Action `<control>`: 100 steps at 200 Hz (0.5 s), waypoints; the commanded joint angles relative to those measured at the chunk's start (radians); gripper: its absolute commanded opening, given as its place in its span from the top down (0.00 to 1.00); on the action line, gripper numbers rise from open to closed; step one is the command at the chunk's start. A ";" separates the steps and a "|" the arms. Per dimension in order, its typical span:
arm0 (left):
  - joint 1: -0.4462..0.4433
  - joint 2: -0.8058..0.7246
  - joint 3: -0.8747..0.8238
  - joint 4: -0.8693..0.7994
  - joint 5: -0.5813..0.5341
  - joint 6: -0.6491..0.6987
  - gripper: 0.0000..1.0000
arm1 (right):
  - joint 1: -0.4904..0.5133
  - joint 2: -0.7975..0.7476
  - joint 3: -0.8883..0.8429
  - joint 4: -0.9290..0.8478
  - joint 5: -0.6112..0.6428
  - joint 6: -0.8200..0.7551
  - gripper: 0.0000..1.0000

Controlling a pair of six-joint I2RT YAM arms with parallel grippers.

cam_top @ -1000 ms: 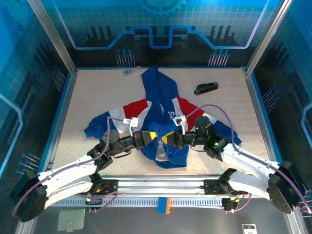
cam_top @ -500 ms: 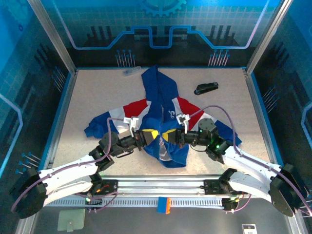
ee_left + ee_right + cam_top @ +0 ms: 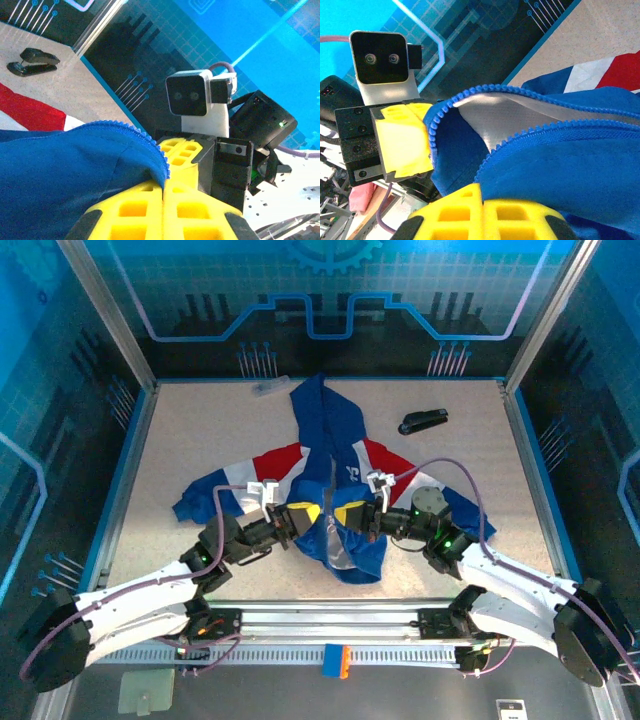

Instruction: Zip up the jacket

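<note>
Between left hand (image 3: 311, 516) and right hand (image 3: 343, 517), gripped hem of jacket (image 3: 338, 435).

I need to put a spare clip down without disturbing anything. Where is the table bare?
The table is bare along its left side, beside the jacket, and again at the far right, past the black stapler-like object. The near middle is crowded: the left hand and right hand both grip the jacket there.

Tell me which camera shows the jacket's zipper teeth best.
The right wrist view: both rows of zipper teeth run close and sharp. The left wrist view catches one toothed edge; the top view shows the jacket, teeth too small.
</note>
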State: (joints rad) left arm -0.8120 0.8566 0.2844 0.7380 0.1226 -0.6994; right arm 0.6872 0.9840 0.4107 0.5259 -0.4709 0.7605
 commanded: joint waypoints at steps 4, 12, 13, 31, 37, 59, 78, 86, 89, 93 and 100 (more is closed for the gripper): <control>-0.010 -0.032 -0.008 -0.007 -0.043 0.052 1.00 | 0.011 -0.027 -0.009 0.057 0.018 0.014 1.00; -0.010 -0.036 -0.006 -0.026 -0.047 0.062 1.00 | 0.011 -0.030 -0.007 0.058 0.020 0.013 1.00; -0.011 -0.037 -0.005 -0.028 -0.048 0.062 1.00 | 0.010 -0.031 -0.006 0.057 0.020 0.013 1.00; -0.013 -0.035 0.008 -0.075 -0.045 0.084 1.00 | 0.011 -0.031 0.001 0.056 0.019 0.012 1.00; -0.014 -0.033 0.013 -0.089 -0.043 0.091 1.00 | 0.010 -0.031 0.002 0.054 0.017 0.013 1.00; -0.018 -0.025 0.039 -0.166 -0.043 0.100 1.00 | 0.009 -0.032 0.003 0.055 0.017 0.016 1.00; -0.020 -0.009 0.086 -0.312 -0.054 0.099 1.00 | 0.011 -0.035 0.004 0.034 0.019 0.010 1.00; -0.020 0.001 0.102 -0.366 -0.063 0.092 1.00 | 0.010 -0.038 0.005 0.007 0.025 0.002 1.00; -0.020 0.004 0.106 -0.385 -0.067 0.086 1.00 | 0.010 -0.041 0.005 -0.007 0.028 -0.002 1.00; -0.020 0.009 0.111 -0.410 -0.074 0.078 1.00 | 0.010 -0.044 0.007 -0.027 0.033 -0.009 1.00; -0.021 0.021 0.121 -0.457 -0.086 0.060 1.00 | 0.010 -0.049 0.009 -0.068 0.043 -0.024 1.00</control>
State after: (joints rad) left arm -0.8261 0.8566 0.3416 0.4656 0.0841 -0.6292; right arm 0.6872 0.9649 0.4053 0.5224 -0.4595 0.7670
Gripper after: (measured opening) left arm 0.047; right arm 0.064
